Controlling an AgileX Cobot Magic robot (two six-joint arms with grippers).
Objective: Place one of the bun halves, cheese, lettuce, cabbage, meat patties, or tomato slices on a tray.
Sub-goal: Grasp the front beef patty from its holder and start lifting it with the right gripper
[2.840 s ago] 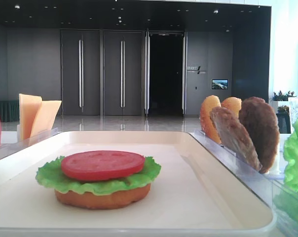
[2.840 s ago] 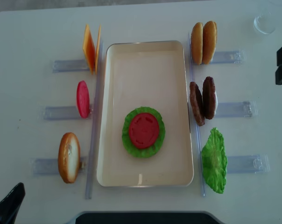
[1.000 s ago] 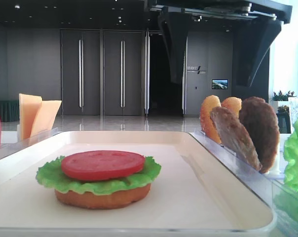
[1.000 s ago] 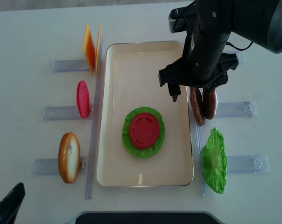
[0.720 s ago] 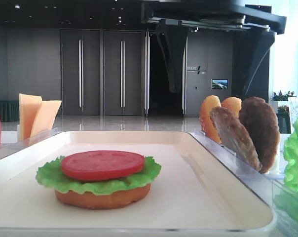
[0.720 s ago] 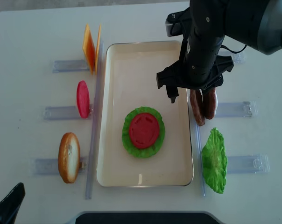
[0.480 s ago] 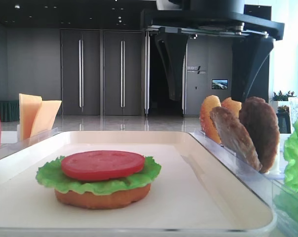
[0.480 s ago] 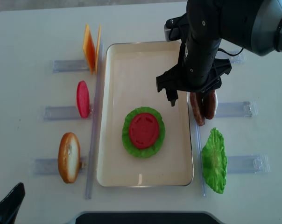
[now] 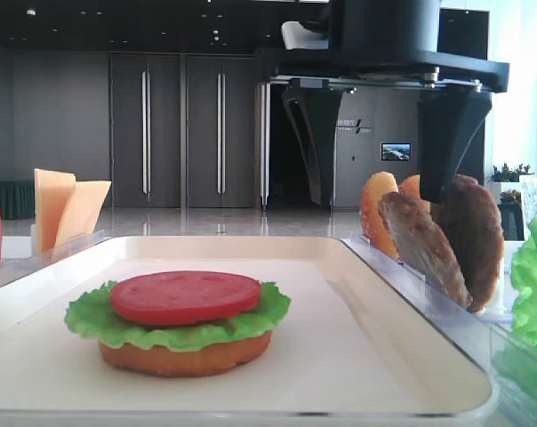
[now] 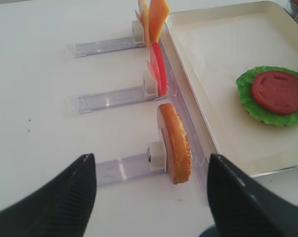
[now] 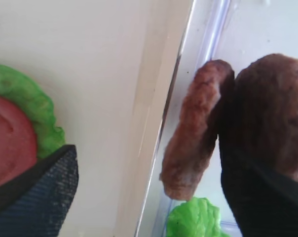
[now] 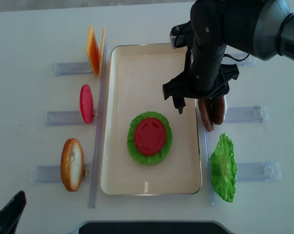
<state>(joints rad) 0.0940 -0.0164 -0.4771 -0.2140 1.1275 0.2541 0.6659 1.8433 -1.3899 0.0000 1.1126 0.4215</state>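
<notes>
Two brown meat patties (image 12: 206, 116) stand on edge in a clear holder right of the cream tray (image 12: 152, 46). My right gripper (image 12: 198, 103) hangs open just over them. In the right wrist view the nearer patty (image 11: 193, 128) sits between the fingers (image 11: 38, 197); the right finger covers the gap to the other patty (image 11: 275, 108). No pad presses on it. From the front, the right gripper (image 9: 378, 197) is level with the patties' (image 9: 421, 247) tops. On the tray lies a bun half (image 9: 184, 356) with lettuce (image 12: 132, 146) and a tomato slice (image 12: 149, 135). My left gripper (image 10: 151, 160) is open and holds nothing.
Left of the tray, clear holders carry cheese slices (image 12: 95, 48), a tomato slice (image 12: 86, 103) and a bun half (image 12: 71, 164). A lettuce leaf (image 12: 223, 168) leans in a holder in front of the patties. Two more bun halves (image 9: 375, 209) stand behind them.
The right gripper has come down and shifted far left, from well right of the patties to straddling the nearer one. The left gripper and the food on the tray have not moved.
</notes>
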